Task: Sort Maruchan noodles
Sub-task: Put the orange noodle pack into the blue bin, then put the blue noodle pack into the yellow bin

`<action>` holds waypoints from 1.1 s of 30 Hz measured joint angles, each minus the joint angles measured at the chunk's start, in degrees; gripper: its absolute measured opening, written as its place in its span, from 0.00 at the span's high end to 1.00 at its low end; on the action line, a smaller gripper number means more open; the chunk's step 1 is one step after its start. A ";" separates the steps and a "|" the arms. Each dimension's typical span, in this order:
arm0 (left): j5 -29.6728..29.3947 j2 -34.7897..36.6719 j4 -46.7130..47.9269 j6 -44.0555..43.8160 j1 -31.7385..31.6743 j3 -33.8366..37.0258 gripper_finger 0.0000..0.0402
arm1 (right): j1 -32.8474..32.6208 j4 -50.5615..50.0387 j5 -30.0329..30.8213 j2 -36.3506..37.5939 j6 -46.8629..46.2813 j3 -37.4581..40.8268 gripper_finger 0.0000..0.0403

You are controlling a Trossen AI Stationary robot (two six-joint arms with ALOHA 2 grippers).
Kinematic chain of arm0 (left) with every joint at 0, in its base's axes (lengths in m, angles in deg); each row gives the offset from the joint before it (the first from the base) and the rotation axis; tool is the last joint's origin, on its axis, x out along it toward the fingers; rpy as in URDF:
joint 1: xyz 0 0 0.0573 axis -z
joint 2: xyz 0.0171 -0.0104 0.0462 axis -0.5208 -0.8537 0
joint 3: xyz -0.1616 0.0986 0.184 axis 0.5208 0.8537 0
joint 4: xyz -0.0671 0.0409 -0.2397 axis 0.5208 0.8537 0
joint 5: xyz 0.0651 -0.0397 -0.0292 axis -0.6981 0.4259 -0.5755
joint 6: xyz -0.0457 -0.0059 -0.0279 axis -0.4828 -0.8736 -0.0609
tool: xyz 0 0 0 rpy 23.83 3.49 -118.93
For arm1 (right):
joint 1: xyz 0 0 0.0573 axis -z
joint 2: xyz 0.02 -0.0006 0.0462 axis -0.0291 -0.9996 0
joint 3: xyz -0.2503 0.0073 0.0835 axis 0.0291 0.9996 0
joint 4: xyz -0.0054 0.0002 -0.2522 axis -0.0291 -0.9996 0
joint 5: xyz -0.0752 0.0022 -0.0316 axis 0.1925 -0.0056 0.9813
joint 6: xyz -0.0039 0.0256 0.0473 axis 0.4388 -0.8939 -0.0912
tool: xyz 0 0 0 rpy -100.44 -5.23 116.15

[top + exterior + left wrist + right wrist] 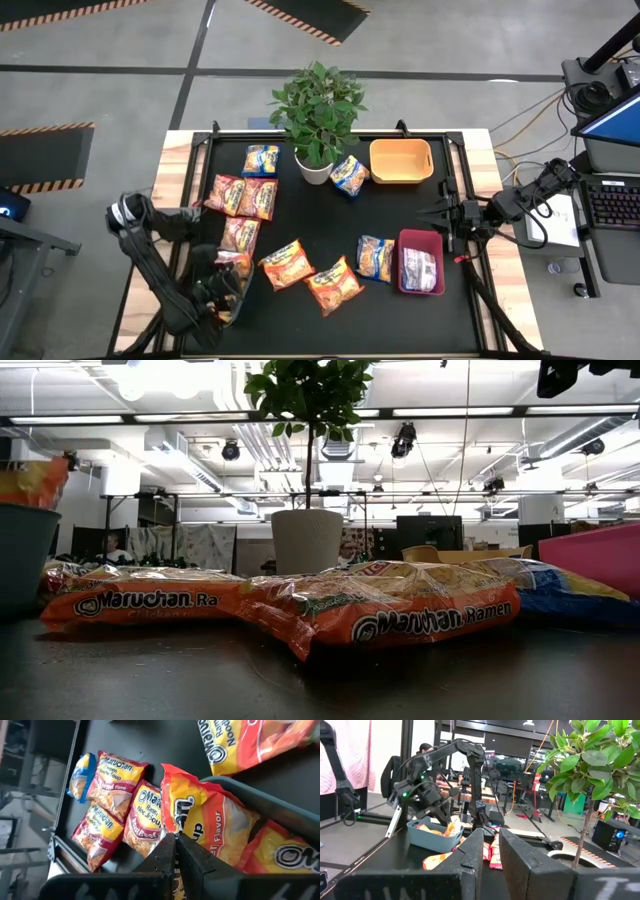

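Left wrist view shows the left gripper (175, 845) with fingers pinched tight on the edge of an orange noodle packet (210, 820), holding it over the grey-blue bin (280, 807) at the worktop's front-left corner, where another packet (287, 852) already lies. Over by the right edge, the right gripper (428, 213) hangs above the worktop, fingers a narrow slit apart, touching nothing. Loose packets (290, 263) litter the middle.

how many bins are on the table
3. An orange bin at the far edge, right of the plant; a red bin near the right gripper, holding a packet; a grey-blue bin at the near left, largely hidden under the left arm in the high view.
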 joint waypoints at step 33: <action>-2.77 24.74 -40.11 49.77 -21.27 0.14 0.88 | 0.02 0.45 2.49 -0.04 -1.72 0.00 0.87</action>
